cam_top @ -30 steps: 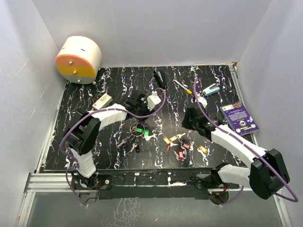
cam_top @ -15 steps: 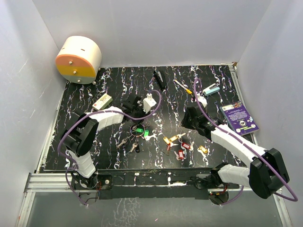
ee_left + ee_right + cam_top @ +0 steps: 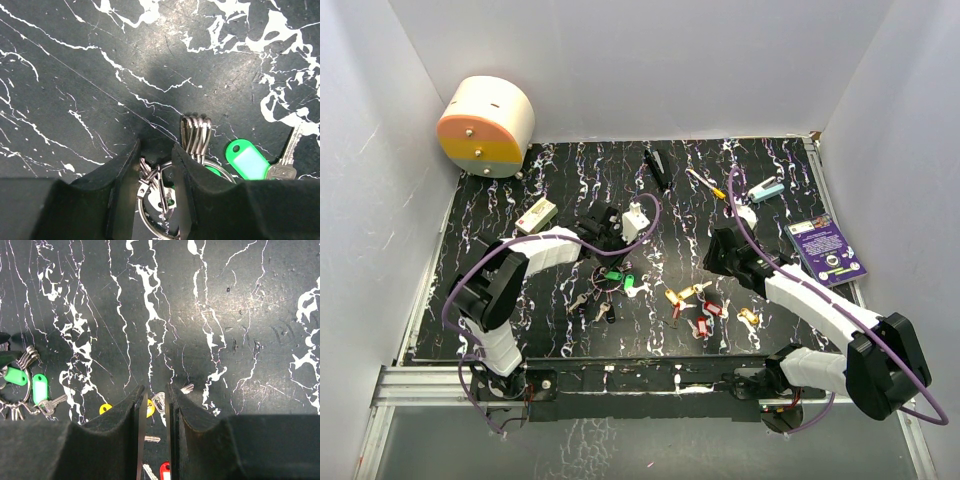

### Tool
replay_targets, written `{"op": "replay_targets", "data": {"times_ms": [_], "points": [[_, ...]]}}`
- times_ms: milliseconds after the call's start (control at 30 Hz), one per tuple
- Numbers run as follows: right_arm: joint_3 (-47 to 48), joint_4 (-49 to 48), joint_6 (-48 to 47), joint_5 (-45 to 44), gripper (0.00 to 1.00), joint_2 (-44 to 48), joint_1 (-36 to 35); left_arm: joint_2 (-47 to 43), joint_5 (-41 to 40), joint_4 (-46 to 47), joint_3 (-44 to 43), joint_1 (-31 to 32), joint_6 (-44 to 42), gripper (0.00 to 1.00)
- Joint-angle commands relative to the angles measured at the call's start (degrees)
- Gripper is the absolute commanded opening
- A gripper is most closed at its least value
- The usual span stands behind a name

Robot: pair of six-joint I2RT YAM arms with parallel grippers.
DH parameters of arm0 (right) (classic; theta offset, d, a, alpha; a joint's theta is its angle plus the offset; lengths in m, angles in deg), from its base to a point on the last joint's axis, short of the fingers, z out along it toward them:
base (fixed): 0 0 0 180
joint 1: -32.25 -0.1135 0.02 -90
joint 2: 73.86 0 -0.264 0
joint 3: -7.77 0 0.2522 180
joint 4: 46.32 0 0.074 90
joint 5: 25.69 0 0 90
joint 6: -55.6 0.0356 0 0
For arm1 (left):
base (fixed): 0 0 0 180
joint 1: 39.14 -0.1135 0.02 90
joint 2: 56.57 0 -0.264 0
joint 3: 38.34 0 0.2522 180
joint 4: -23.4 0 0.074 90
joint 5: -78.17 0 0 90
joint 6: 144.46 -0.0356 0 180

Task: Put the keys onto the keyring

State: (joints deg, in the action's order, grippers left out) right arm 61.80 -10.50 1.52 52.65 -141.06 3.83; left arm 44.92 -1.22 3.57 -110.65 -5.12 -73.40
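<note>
The keyring (image 3: pixel 611 272), a silver wire ring with green tags (image 3: pixel 248 162) and small clasps, lies left of the table's centre. My left gripper (image 3: pixel 605 250) is down over it. In the left wrist view its jaws (image 3: pixel 156 147) stand narrowly apart, with the ring's wire (image 3: pixel 150 228) and clasps in the gap. Loose keys with gold (image 3: pixel 675 296) and red (image 3: pixel 705 320) heads lie at centre right. My right gripper (image 3: pixel 713 258) hovers above them. In the right wrist view (image 3: pixel 155 387) thin silver strips lie along both inner pads, and a yellow key head (image 3: pixel 105 408) and a red one (image 3: pixel 165 471) show below.
A cream and orange drum (image 3: pixel 485 125) sits at the back left, and a small white box (image 3: pixel 537 213) lies near the left arm. A yellow-handled screwdriver (image 3: pixel 705 183), a teal item (image 3: pixel 767 190) and a purple card (image 3: pixel 827 250) are at the back right. Plain silver keys (image 3: pixel 582 300) lie front left.
My left gripper has come down and nearer onto the keyring, and its jaws have narrowed. The right arm has not moved.
</note>
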Motion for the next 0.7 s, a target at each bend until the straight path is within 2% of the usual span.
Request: {"op": "replay_targets", "data": {"times_ms": [0, 133, 433, 667], "points": [[-0.7, -3.2, 0.0, -0.8, 0.26, 1.6, 0.2, -4.6, -3.0, -0.9, -1.3, 0.0, -1.0, 0.30], [-0.8, -3.3, 0.1, -0.8, 0.26, 1.9, 0.2, -5.2, -1.4, -2.4, -2.1, 0.0, -0.7, 0.31], [-0.8, -3.3, 0.1, -0.6, 0.26, 2.0, 0.1, -5.6, 9.0, -4.6, -2.4, 0.1, 0.8, 0.35], [-0.8, -3.3, 0.1, -0.6, 0.26, 1.8, 0.2, -3.9, 7.8, -3.5, -1.1, 0.1, -0.1, 0.36]]}}
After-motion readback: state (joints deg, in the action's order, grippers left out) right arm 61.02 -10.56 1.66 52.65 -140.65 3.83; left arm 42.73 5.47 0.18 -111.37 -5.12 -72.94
